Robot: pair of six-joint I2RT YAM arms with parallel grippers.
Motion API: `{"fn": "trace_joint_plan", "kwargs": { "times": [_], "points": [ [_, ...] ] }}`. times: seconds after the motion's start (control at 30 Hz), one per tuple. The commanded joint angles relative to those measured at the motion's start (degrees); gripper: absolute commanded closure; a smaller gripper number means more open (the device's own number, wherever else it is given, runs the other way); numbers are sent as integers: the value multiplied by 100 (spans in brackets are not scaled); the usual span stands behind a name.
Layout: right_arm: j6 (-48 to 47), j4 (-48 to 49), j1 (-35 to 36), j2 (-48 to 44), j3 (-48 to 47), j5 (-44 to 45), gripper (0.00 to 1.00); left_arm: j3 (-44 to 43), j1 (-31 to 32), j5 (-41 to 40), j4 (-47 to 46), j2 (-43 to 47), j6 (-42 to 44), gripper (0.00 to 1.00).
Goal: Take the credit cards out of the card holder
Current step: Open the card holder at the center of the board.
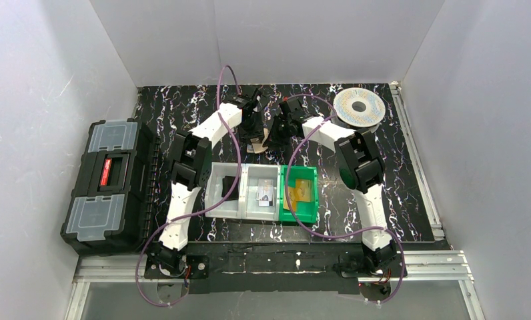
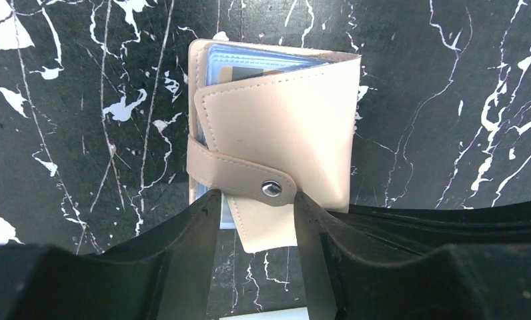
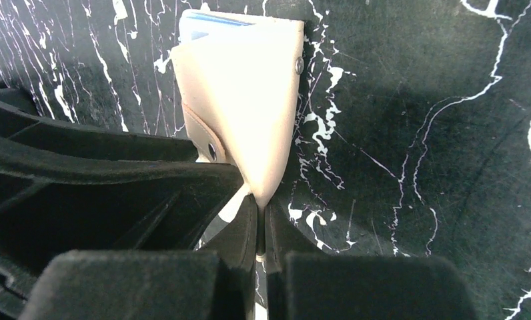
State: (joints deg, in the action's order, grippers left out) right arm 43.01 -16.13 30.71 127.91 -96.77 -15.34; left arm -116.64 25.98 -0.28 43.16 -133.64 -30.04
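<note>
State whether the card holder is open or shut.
Partly open: right gripper pinches the card holder's lifted cover corner; credit cards show inside.

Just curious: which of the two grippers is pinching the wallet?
The right gripper, shut on a corner of the card holder; the left gripper stands open.

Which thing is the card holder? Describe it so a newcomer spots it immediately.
On the black marbled table, look at the far middle, where the left gripper and right gripper meet. The card holder lies there: a small beige folded wallet with a snap strap and blue cards peeking out, the only leather-like item in sight.
</note>
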Motion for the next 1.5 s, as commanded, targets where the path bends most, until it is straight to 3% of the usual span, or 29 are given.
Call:
{"fn": "trace_joint_plan", "kwargs": {
  "times": [0.0,0.43,0.87,1.13,1.33,1.4,1.47],
  "points": [
    [-39,6,-10,94,-258,-165,99,-289,-14,-273,35,-124,110,57],
    [-93,-129,-12,203,-295,-163,99,-522,-14,-870,200,-395,354,68],
    [-199,-252,-11,259,-322,-103,99,-783,-16,-1019,321,-292,649,99],
    [-326,-524,-56,266,-663,-152,98,-632,-28,-1199,372,250,783,100],
    [-413,-840,-105,309,-1080,-158,90,-401,-31,-1238,337,715,832,100],
    [-417,-893,-113,326,-1137,-189,82,-361,-33,-1233,344,829,836,100],
    [-432,-925,-115,325,-1168,-219,68,-328,-33,-1230,342,925,832,100]
  ]
}}
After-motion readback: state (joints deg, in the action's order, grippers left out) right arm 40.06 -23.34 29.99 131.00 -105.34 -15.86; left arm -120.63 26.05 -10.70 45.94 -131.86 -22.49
